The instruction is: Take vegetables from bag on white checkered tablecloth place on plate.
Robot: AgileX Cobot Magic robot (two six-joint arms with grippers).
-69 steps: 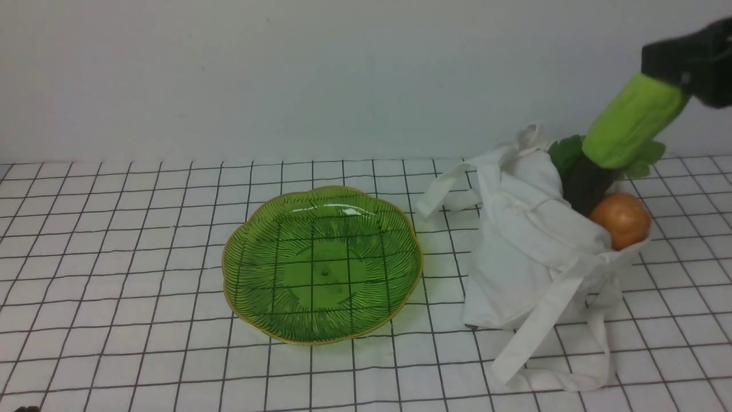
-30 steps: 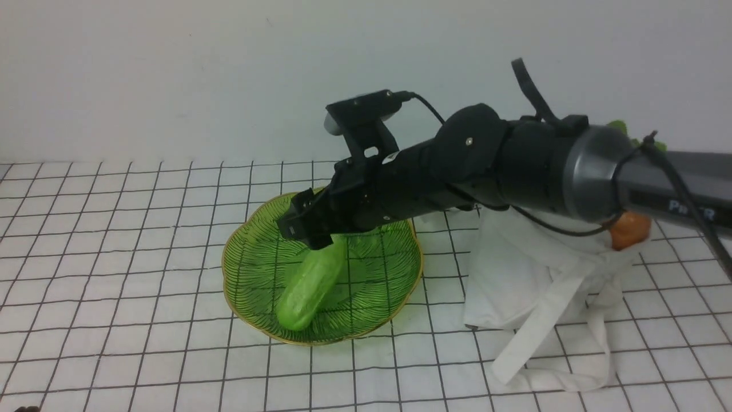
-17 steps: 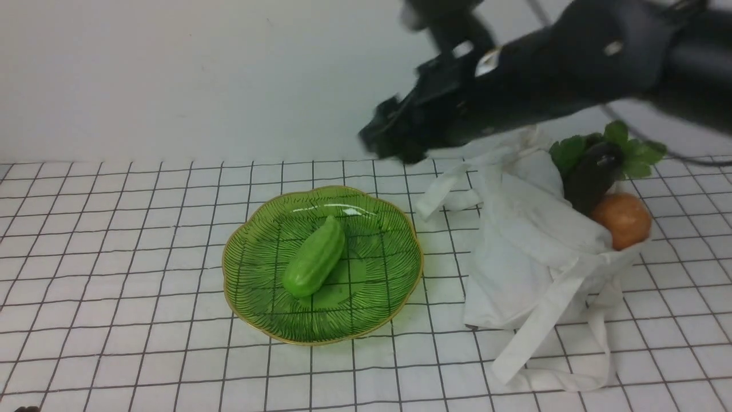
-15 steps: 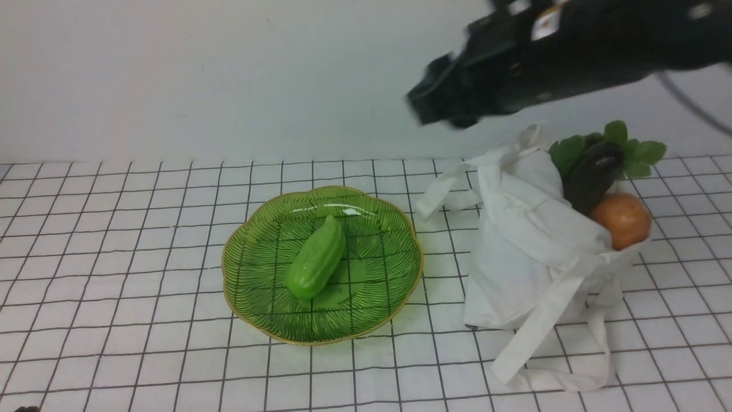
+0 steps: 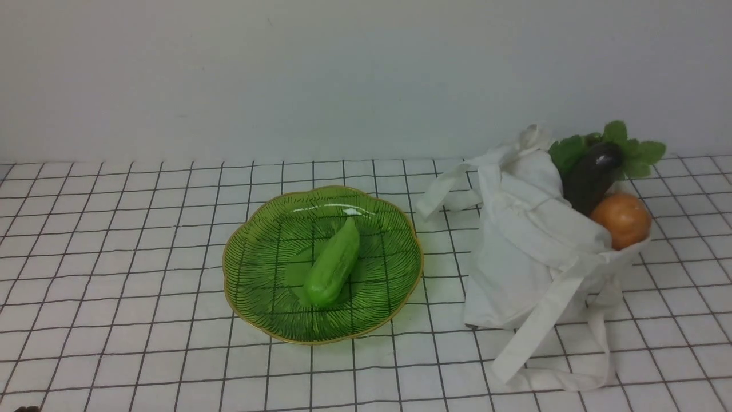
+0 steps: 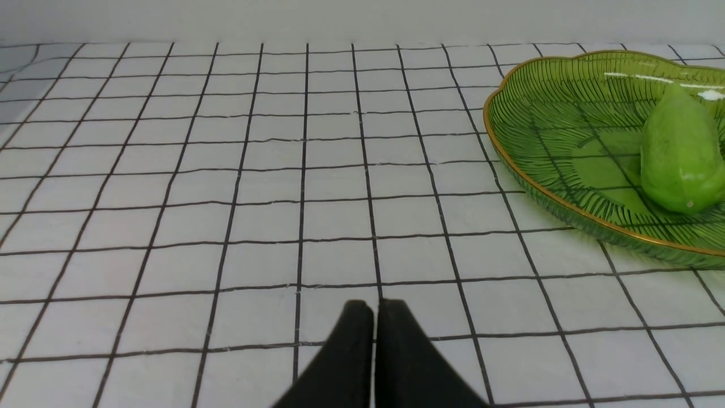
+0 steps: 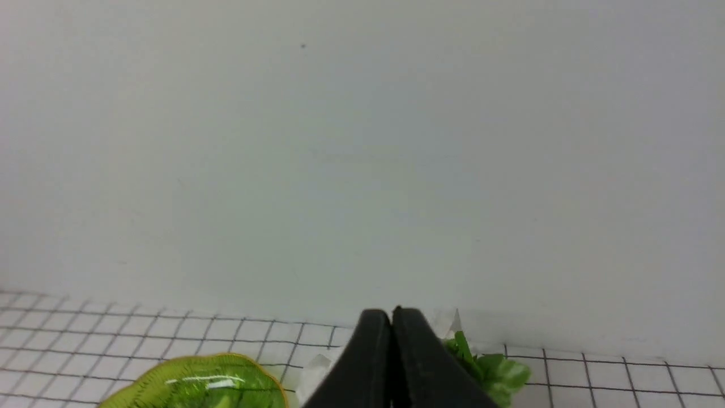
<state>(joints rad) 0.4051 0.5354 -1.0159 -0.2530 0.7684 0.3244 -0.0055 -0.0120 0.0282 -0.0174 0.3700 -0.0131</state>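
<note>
Front view, no arm in frame. The plate (image 5: 269, 297) sits at centre frame on the tablecloth (image 5: 114, 257). The gourd (image 5: 333, 265) lies inside the plate, slanted, with its blunt end toward the lower left and its narrow end toward the upper right.

The bag (image 5: 526, 252) is slumped at the right of the frame, near the plate but not touching it. One strap (image 5: 532, 337) trails toward the lower right. In the bag's mouth, upper right, the eggplant (image 5: 592, 176) leans. The orange vegetable (image 5: 621, 220) sits just below and beside it, and the leafy sprigs (image 5: 637, 151) are behind both.

Left wrist view: left gripper (image 6: 374, 309), black fingers pressed together with nothing between them, over bare tablecloth, plate and gourd off to one side.

Right wrist view: right gripper (image 7: 392, 317), fingers likewise pressed together and empty, pointed toward the wall (image 7: 362, 141). The plate's rim and the sprigs show beyond it.
</note>
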